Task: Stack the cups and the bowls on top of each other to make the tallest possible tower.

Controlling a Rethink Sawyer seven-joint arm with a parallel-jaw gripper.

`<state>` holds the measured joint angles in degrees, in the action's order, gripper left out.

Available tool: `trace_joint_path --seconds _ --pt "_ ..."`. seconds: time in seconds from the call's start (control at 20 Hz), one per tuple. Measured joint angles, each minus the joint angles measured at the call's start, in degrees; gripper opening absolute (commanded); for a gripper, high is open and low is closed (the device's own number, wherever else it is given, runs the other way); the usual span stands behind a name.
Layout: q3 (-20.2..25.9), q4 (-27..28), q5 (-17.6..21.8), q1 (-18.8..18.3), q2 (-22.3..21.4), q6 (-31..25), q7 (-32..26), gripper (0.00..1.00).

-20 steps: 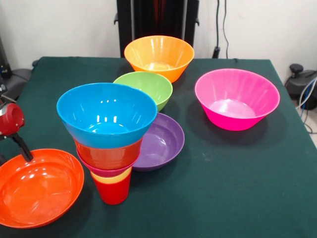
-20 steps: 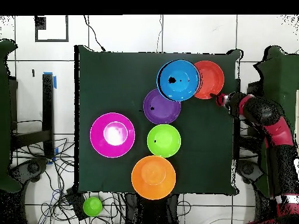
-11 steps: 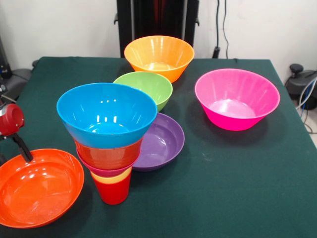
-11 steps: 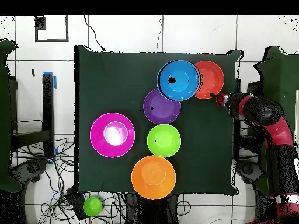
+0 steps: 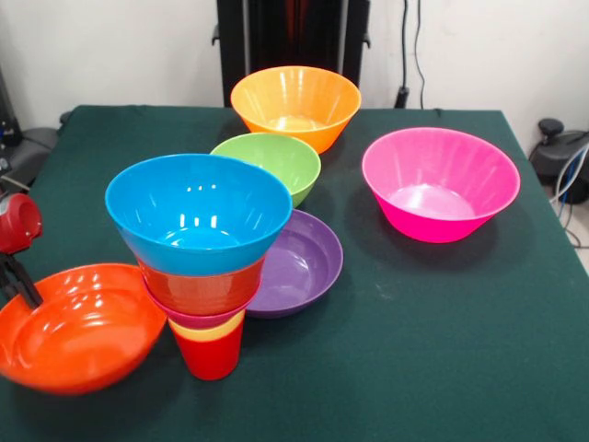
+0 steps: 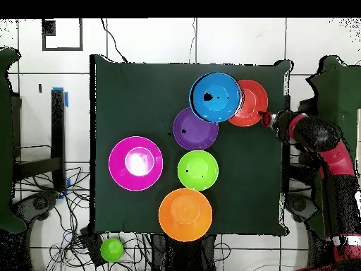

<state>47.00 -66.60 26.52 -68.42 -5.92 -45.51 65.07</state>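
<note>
Claw (image 5: 17, 284): you are seeing it cut off at the left frame edge, pinching the rim of the orange-red bowl (image 5: 78, 327), which is tilting.
Tower (image 5: 204, 249): standing just beside that bowl; red cup (image 5: 213, 357) at the base, blue bowl (image 5: 198, 214) on top. You are getting only slivers of the cup and bowls nested between.
Purple bowl (image 5: 299, 262): partly hidden behind the tower.
Worktop (image 5: 433, 322): dark green cloth, carrying green, orange and magenta bowls.
Room: white wall, cables hanging behind.

The orange-red bowl (image 5: 78, 327) now tilts up off the table, raised at its near rim. The gripper (image 5: 17, 281) at the left rim sits in about the same place as before.
</note>
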Motion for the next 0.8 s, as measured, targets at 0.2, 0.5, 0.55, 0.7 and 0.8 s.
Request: trace_joint_path --seconds 0.2,0.5,0.55,0.7,0.8 --pt "0.0 0.0 0.0 0.0 -0.1 0.0 0.0 0.00" --pt "0.0 0.0 0.1 0.1 -0.3 0.0 0.0 0.00" --pt "0.0 0.0 0.1 0.1 -0.4 0.0 0.0 0.00" --pt "-0.2 0.0 0.2 0.2 -0.9 0.0 0.0 0.00" --pt "-0.2 0.1 0.2 0.2 -1.1 0.0 0.0 0.00"
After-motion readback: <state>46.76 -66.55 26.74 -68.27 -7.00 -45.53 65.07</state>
